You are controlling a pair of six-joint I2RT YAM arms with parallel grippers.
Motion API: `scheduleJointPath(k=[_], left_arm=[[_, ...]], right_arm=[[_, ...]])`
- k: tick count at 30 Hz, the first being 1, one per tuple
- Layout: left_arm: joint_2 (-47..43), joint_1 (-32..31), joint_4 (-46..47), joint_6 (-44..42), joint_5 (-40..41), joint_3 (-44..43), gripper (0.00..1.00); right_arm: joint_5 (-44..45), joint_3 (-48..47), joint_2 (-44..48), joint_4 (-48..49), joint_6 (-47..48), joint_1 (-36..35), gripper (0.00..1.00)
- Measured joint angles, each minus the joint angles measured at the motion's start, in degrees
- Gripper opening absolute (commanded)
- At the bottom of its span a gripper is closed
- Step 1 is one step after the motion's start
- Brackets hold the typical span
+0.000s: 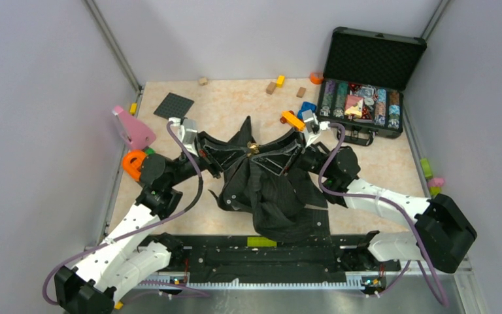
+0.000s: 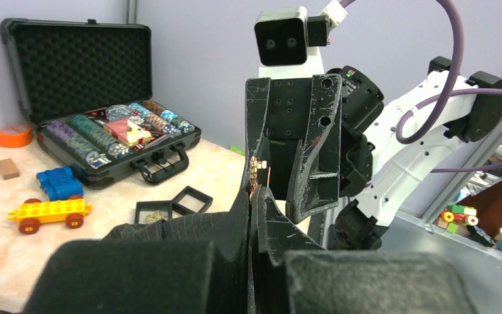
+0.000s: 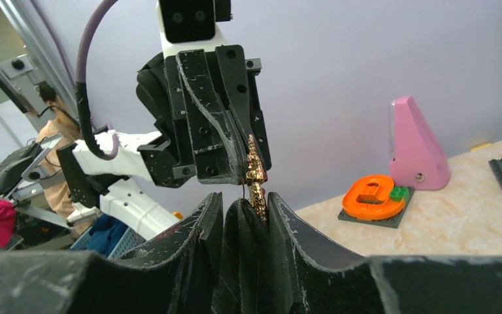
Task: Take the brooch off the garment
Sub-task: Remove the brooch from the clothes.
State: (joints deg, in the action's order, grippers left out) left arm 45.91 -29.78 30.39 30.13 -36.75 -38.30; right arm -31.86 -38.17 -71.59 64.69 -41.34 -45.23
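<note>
The brooch (image 3: 255,175) glints atop a raised fold of the garment (image 1: 281,196), mid-way across the bench (image 1: 235,104). L pincer (image 2: 253,203) is clamped tight, apparently on that fold. R pincer (image 3: 245,196) stands partly apart w/ the garment's cloth in its gap, brooch just above its tips.

Robot lab, clearly: left arm (image 1: 127,239) and right arm (image 1: 392,206) sit bolted to a black rail (image 1: 261,258) at the tabletop's (image 1: 235,104) near edge. Purple cables (image 1: 330,171) loop off them. Plain grey walls (image 1: 248,39) on aluminium posts (image 1: 111,42) box the cell in. Toy blocks (image 1: 271,87) and a chip case (image 1: 372,62) lie around as props.
</note>
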Motion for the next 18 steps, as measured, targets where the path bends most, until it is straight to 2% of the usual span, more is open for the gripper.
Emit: scheduleJointPath(k=[5, 8, 12, 16, 17, 18], left_arm=[[-0.02, -0.07, 1.36, 1.53, -0.72, 0.0, 0.0], [-0.04, -0.09, 1.62, 1.75, -0.76, 0.0, 0.0], [-0.37, -0.13, 1.27, 1.49, 1.05, 0.39, 0.0], [-1.7, -0.17, -0.35, 0.09, 3.69, 1.14, 0.0], [-2.03, -0.17, -0.81, -0.28, 4.2, 1.2, 0.0], [-2.34, -0.17, -1.09, -0.52, 4.63, 1.25, 0.0]], right_arm=[[-1.05, 0.0, -0.07, 1.86, 0.2, 0.0, 0.33], [-1.55, 0.0, -0.07, 2.36, 0.2, 0.0, 0.47], [-2.54, -0.02, -0.04, 2.47, 0.61, -0.04, 0.57], [-3.13, -0.07, -0.04, 0.17, 1.25, -0.15, 0.54], [-3.17, -0.07, -0.04, -0.33, 1.4, -0.17, 0.5], [-3.06, -0.04, -0.04, -0.79, 1.77, -0.31, 0.42]])
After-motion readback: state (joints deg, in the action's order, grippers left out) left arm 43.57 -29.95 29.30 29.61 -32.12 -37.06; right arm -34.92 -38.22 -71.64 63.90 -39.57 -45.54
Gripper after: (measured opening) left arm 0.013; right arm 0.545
